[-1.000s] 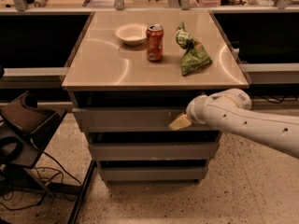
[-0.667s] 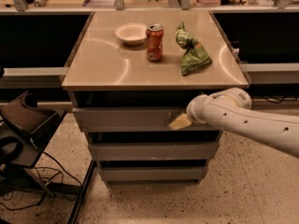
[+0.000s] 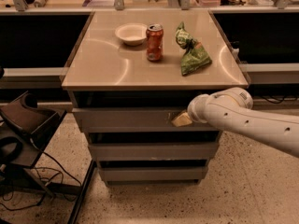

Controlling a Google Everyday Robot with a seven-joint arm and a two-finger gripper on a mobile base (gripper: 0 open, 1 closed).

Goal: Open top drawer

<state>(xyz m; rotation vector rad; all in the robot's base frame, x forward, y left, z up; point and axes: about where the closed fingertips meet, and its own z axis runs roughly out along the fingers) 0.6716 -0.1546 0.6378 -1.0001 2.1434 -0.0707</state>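
Gripper (image 3: 181, 120) on top drawer (image 3: 121, 119) front, 3 o'clock end | unmoved, drawer no further out | grip: cannot tell | your pull hasn't begun

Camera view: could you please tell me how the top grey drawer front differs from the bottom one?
The flat grey top drawer front looks wider and taller than the flat grey bottom drawer front. The robot's pale hand sits at the top front's right part; nothing is near the bottom front. Both are plain and handle-less.
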